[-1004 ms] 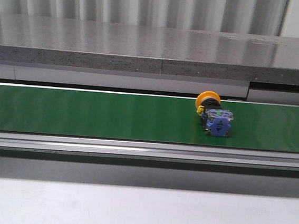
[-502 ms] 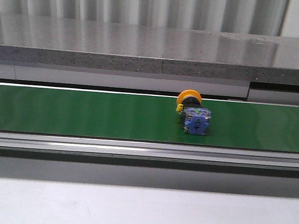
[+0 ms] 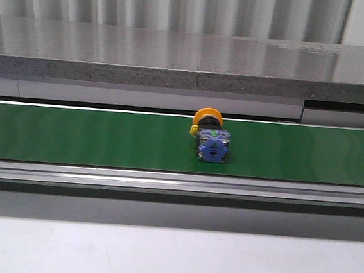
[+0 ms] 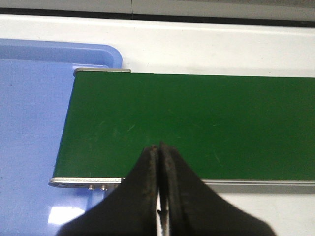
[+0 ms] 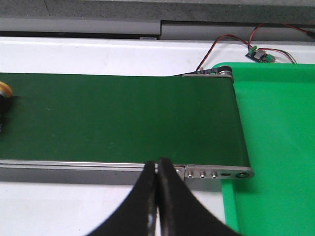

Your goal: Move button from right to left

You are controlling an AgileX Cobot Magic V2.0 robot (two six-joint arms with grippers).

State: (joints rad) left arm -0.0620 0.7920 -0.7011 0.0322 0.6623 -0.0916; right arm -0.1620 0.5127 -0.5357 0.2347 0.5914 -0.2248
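Lying sideways, the round-capped button (image 3: pixel 210 139) rests on the smooth green belt (image 3: pixel 91 137).

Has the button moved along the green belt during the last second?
Yes. The button travelled left along the green belt, judged against the fixed grey ledge behind it.

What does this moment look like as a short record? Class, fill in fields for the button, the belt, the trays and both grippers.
button: push-button lying on its side, orange cap away from the camera, blue base nearer
belt: green conveyor belt
trays: blue tray at one belt end, green tray at the other
left gripper: shut, empty
right gripper: shut, empty
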